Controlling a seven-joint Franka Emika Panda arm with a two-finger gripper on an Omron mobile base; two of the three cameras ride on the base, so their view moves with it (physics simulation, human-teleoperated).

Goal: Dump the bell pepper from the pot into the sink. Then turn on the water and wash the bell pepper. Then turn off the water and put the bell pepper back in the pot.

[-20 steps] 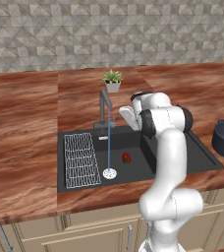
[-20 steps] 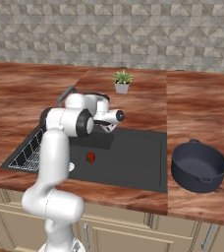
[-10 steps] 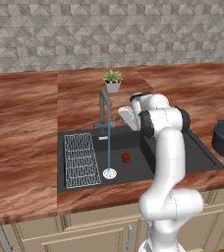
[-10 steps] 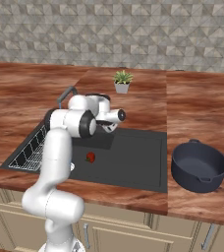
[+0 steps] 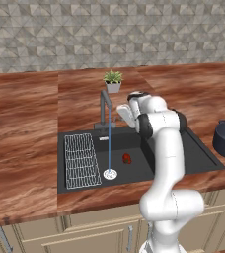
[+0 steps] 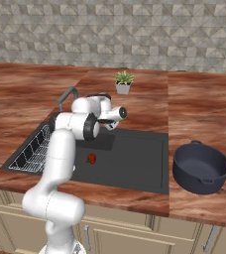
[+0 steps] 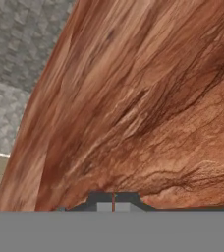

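The pepper (image 5: 127, 158) lies on the floor of the sink (image 5: 193, 155), near the middle of the basin, just right of the drain (image 5: 110, 174) and apart from it. The water (image 5: 109, 150) runs: a thin pale stream falls straight from the faucet (image 5: 105, 108) onto the drain. The wire rack (image 5: 81, 160) occupies the left part of the basin. The hand (image 6: 116, 116) is raised above the rear edge of the sink, beside the faucet, pointing sideways toward the left of the tabletop (image 6: 204, 109). In the hand view its two finger tips (image 7: 105, 207) stand pressed together with only a hairline seam between them, fully closed and holding nothing; beyond them lies the wood-grain tabletop surface. The pot (image 6: 200, 167) stands upright on the tabletop to the right of the sink, well apart from the pepper and the hand. A small potted plant (image 5: 113, 81) stands on the tabletop behind the faucet.
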